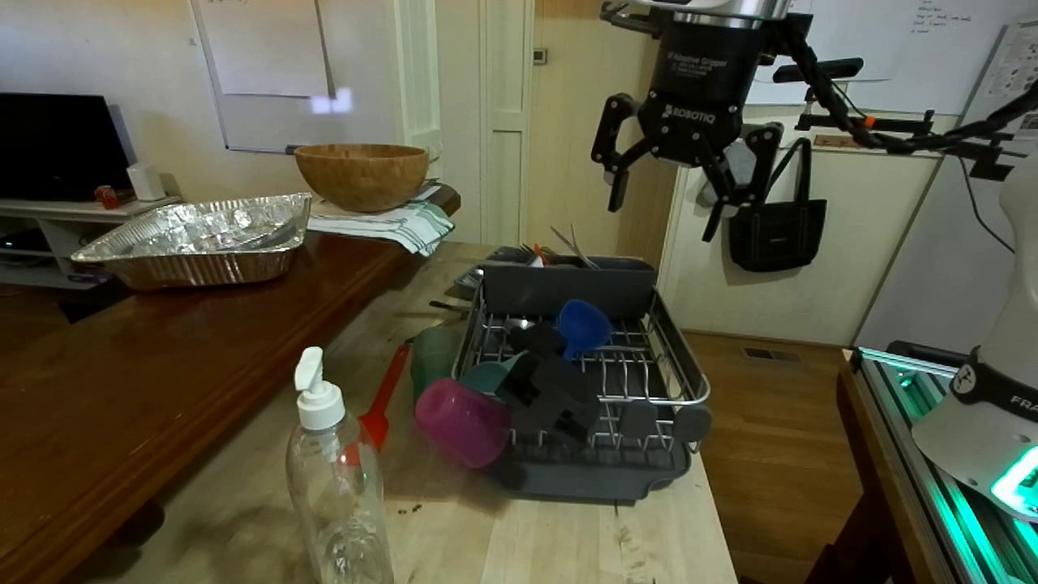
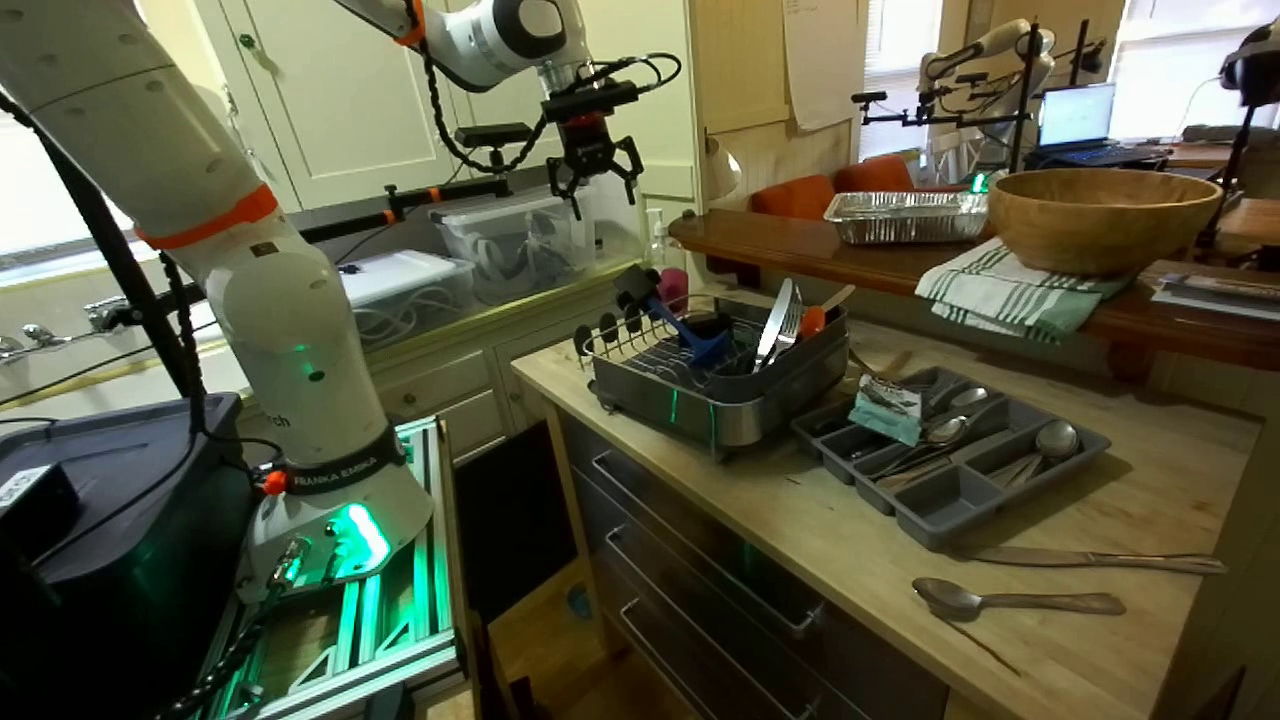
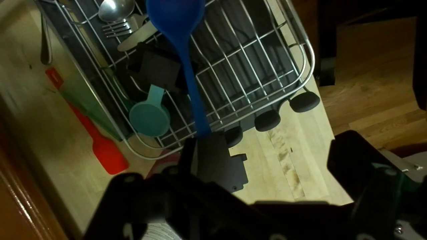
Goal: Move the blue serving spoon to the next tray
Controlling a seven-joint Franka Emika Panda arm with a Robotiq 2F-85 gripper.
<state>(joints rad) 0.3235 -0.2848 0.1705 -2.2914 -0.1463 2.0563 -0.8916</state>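
The blue serving spoon (image 1: 584, 326) lies in the dark grey dish rack (image 1: 568, 484). It also shows in an exterior view (image 2: 708, 347) and the wrist view (image 3: 188, 63). There its bowl is at the top, cut by the frame edge, and its handle runs down to the rack's wire rim. The handle's end meets a dark grey flat piece (image 3: 218, 160). A grey divided cutlery tray (image 2: 945, 525) stands beside the rack. My gripper (image 1: 665, 212) is open and empty, well above the rack; it also shows in an exterior view (image 2: 603, 200) and the wrist view (image 3: 263, 156).
A teal measuring cup (image 3: 150, 119) and metal cutlery are in the rack. A magenta cup (image 1: 462, 422), a red-orange utensil (image 1: 377, 418) and a clear pump bottle (image 1: 336, 503) are beside it. A foil pan (image 1: 203, 268) and wooden bowl (image 1: 362, 178) sit on the raised ledge.
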